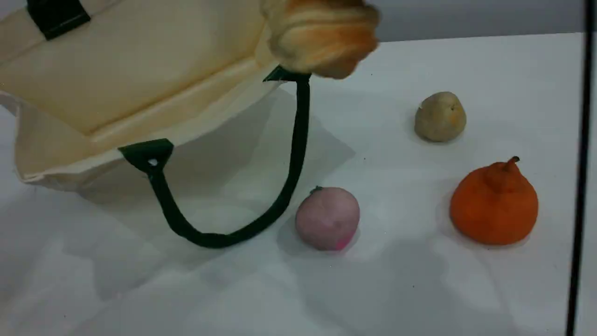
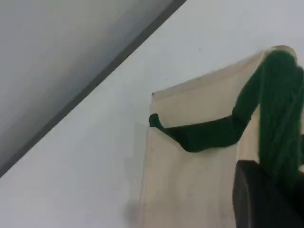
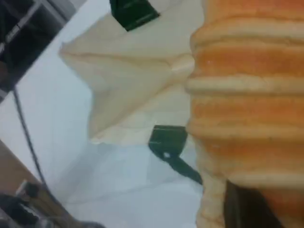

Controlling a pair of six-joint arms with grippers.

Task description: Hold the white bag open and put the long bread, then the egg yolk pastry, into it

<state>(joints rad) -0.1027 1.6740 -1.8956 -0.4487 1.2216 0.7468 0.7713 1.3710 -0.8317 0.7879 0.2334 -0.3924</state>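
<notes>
The white bag (image 1: pixel 121 70) hangs lifted at the upper left of the scene view, its mouth facing the camera and one green handle (image 1: pixel 298 149) drooping to the table. In the left wrist view my left gripper (image 2: pixel 266 197) is shut on the other green handle (image 2: pixel 209 133) above the bag's cloth (image 2: pixel 190 180). The long bread (image 1: pixel 322 37) hovers at the bag's right rim. It fills the right wrist view, where my right gripper (image 3: pixel 247 206) is shut on the long bread (image 3: pixel 247 95). The egg yolk pastry (image 1: pixel 440 116) sits on the table to the right.
A pink ball (image 1: pixel 328 218) lies beside the drooping handle. An orange stemmed fruit (image 1: pixel 494 203) stands at the right front. A thin dark cable (image 1: pixel 580 168) runs down the right edge. The table's back edge passes behind the pastry.
</notes>
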